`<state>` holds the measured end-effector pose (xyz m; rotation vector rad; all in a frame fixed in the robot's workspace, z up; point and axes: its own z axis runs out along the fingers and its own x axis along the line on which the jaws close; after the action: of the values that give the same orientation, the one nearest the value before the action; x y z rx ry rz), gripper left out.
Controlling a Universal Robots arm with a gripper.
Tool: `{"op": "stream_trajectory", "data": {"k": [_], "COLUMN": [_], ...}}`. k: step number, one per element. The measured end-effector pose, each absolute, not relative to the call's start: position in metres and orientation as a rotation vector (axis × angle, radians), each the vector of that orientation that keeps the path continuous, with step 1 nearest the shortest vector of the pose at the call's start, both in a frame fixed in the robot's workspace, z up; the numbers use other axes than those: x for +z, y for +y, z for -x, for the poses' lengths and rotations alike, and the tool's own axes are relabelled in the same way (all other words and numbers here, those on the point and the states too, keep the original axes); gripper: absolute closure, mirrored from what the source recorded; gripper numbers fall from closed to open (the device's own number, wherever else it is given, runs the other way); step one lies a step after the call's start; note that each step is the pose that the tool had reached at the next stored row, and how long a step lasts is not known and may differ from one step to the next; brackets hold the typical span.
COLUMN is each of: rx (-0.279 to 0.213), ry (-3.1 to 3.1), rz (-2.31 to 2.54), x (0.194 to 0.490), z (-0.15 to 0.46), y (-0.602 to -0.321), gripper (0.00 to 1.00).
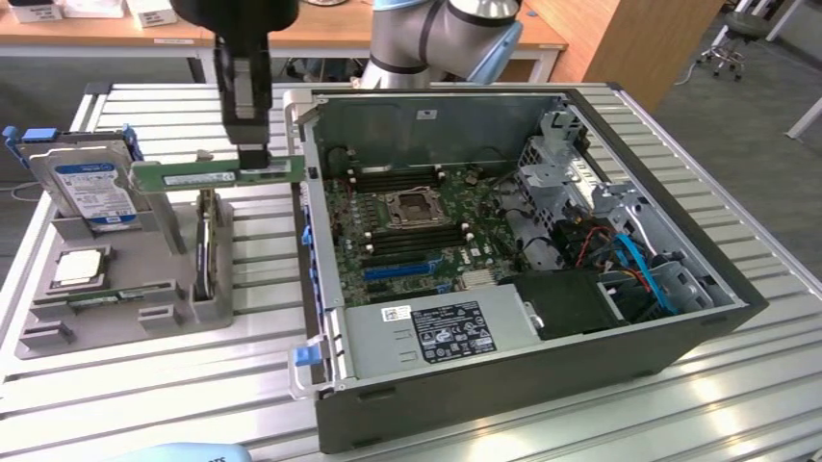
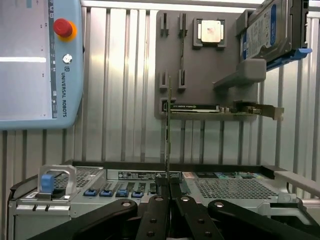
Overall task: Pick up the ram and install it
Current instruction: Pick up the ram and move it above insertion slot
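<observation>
Wrist view shows the gripper (image 2: 169, 194) pinching the ram (image 2: 167, 130) from above (seen edge-on), held in the air between the parts tray (image 1: 129, 322) and the computer case (image 1: 514, 395). Carrying it well probably means keeping it level and square to the memory slots (image 1: 385, 179). The case's near wall (image 1: 307, 207) and the hard drive (image 1: 88, 188) stand close.

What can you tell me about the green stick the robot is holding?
The ram is a long, thin green circuit board with a white label. It hangs level and on edge in the air, over the grey holder's edge, beside the open computer case. Only the gripper touches it, shut on its top edge.
</observation>
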<state>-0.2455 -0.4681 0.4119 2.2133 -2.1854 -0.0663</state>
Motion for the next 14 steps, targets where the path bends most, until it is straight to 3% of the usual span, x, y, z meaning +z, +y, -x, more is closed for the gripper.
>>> {"op": "stream_trajectory", "data": {"k": [14], "rx": [-0.066], "ry": [-2.185], "rz": [-2.213], "x": [0.412], "z": [0.199], "y": [-0.468], "gripper": [0.88]}}
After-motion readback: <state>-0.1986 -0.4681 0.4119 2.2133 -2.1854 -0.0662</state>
